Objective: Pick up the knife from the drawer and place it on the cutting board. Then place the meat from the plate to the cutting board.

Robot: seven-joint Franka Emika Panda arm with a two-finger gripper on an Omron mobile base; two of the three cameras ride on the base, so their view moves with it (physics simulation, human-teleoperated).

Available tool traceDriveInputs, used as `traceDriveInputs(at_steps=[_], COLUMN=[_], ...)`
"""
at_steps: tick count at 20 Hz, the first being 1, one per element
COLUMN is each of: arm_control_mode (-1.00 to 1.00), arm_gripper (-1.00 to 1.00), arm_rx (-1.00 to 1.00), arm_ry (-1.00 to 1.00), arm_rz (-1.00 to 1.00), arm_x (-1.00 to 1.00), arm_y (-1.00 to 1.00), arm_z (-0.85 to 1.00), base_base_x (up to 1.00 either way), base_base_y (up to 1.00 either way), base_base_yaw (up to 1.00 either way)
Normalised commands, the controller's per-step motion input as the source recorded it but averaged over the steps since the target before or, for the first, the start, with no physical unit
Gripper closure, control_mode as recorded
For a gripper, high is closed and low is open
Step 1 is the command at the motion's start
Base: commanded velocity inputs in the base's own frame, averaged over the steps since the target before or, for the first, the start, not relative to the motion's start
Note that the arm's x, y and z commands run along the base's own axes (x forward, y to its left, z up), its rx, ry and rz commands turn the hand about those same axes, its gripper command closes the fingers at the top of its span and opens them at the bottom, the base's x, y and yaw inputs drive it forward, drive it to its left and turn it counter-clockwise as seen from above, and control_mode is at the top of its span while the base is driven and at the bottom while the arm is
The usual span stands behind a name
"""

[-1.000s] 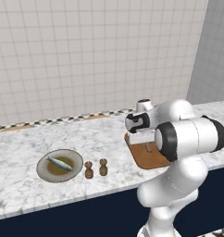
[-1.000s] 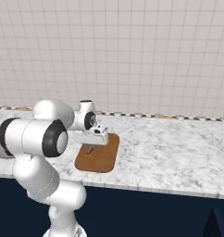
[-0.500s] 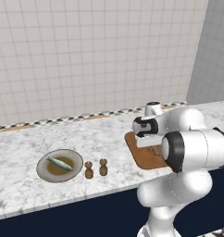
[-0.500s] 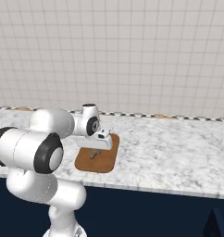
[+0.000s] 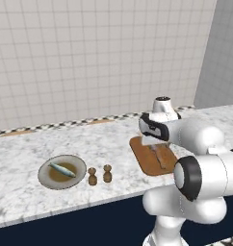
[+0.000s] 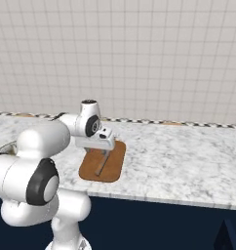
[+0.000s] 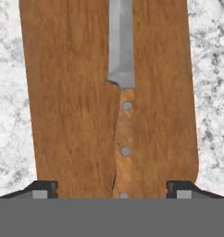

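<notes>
The knife [image 7: 124, 115] lies flat on the reddish-brown cutting board [image 7: 72, 92], blade pointing away from the hand. My gripper [image 7: 113, 189] hovers just above its wooden handle, open, with the fingertips [image 7: 44, 187] wide on either side and touching nothing. From the base, the gripper [image 5: 154, 142] hangs over the cutting board [image 5: 143, 162] with the knife [image 5: 161, 156] under it; the right base view has the knife [image 6: 101, 165] on the cutting board [image 6: 115, 168] too. The meat [image 5: 62, 169] rests on the plate [image 5: 45, 169] to the left. The drawer is out of view.
Two small brown shakers [image 5: 92, 177] [image 5: 107, 173] stand between the plate and the board near the counter's front edge. The marble counter [image 6: 178, 156] stretches to the right of the board. A tiled wall runs behind.
The jaws have gone from shut to wide open, letting go of the knife, which now lies on the cutting board. The arm has swung slightly right over the board.
</notes>
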Motion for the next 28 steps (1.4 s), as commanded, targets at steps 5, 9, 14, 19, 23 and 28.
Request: traceDriveInputs(at_steps=[5, 9, 14, 19, 23, 28], arm_control_mode=[-1.0, -1.0, -1.0, -1.0, -1.0, -1.0], arm_gripper=[-1.0, -1.0, -1.0, -1.0, -1.0, -1.0], arm_rx=[0.0, 0.0, 0.0, 0.0, 0.0, -0.05], arm_ry=[-0.13, -0.05, 0.0, 0.0, 0.01, 0.05], arm_rz=[0.26, 0.29, 0.29, 0.21, 0.17, 0.16], arm_x=[-0.45, -0.32, -0.16, 0.07, 0.25, 0.33], arm_y=[0.99, 1.0, 1.0, 1.0, 1.0, 1.0], arm_z=[0.52, 0.14, 0.22, 0.41, 0.21, -0.21], base_base_x=[0.0, 0.0, 0.0, 0.0, 0.0, 0.0], base_base_y=[0.0, 0.0, 0.0, 0.0, 0.0, 0.0], base_base_yaw=[0.0, 0.0, 0.0, 0.0, 0.0, 0.0])
